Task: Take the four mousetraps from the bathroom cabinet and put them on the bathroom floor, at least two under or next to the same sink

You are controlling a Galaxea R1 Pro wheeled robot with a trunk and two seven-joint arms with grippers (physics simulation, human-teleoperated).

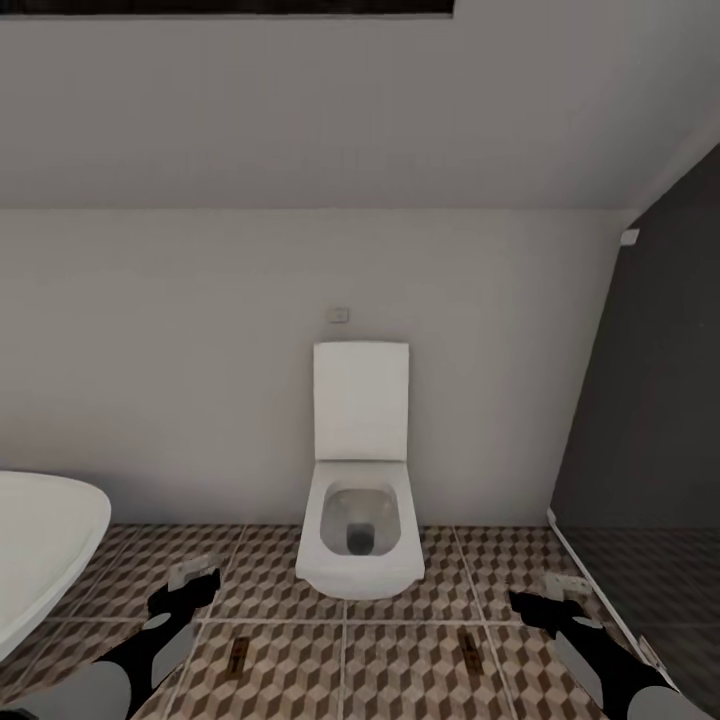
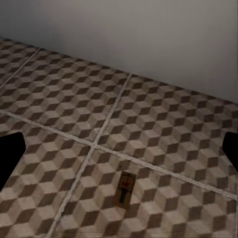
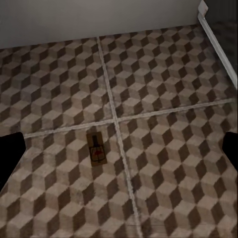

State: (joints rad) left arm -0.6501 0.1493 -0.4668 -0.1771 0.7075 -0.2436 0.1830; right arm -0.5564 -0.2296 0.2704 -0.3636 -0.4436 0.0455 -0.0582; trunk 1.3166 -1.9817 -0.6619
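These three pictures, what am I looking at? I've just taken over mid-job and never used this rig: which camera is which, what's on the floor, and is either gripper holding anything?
The big picture is from the robot's head camera, looking forward and down. It shows a white toilet against the wall, a sink edge on the left, and the cube-patterned bathroom floor.

The dark shapes at the bottom are the robot's arms: left gripper, right gripper.

The two smaller pictures come from cameras on each wrist, looking down past the fingers.

Two mousetraps lie flat on the tiles: one below the left gripper, one below the right. Both grippers look open and empty.
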